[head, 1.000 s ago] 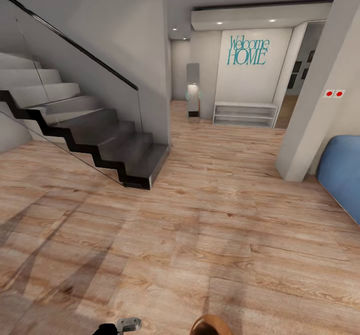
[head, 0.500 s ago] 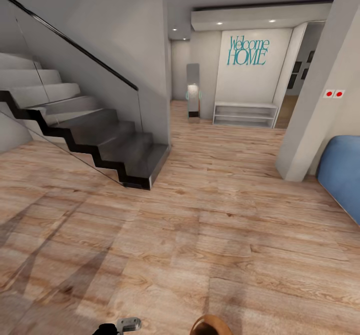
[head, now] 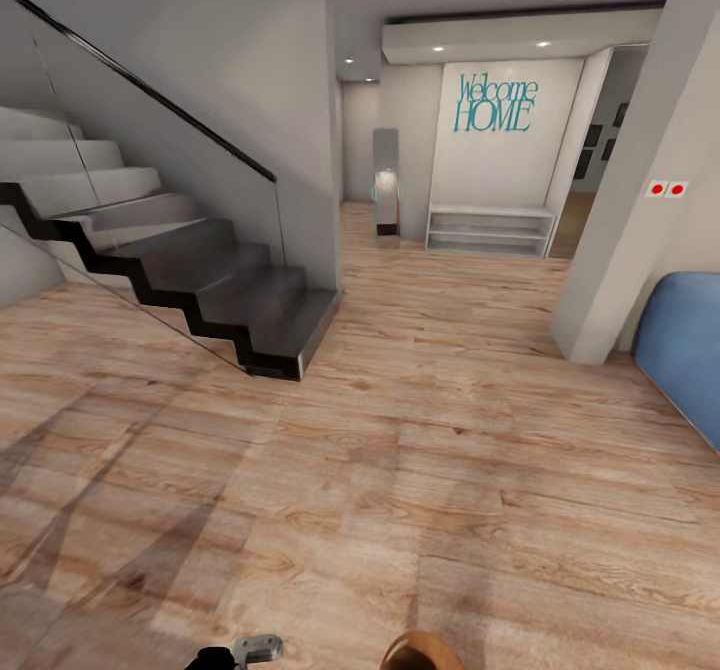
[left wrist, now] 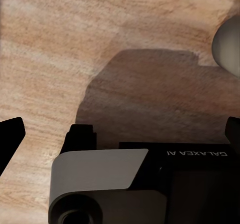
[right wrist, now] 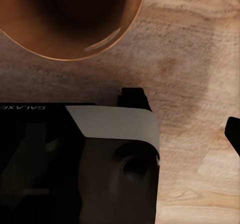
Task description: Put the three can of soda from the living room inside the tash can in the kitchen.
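Seen low at 6 o'clock in the head view, a touch right of centre: the glossy brown rim of the bin [head: 421, 649], close in against the robot's own front, mouth facing up. Seen again from the right wrist, round opening just beyond the right hand [right wrist: 120, 134], so nearer that side than the left hand [left wrist: 121, 134]. Cannot tell whether resting on the floor [head: 400, 470] or carried along. Left hand spread wide, dark fingertips [left wrist: 10, 139] at both edges over bare boards, nothing between. Right hand judged spread too, from one fingertip far out at the edge. Further out: stairs [head: 210, 290] at 10 o'clock, hallway with teal sign [head: 496, 102] and white shelf [head: 490, 228] at 12, grey pillar [head: 630, 220] at 2, blue cushion [head: 685, 350] at 3. Likely standing still near the stairs.
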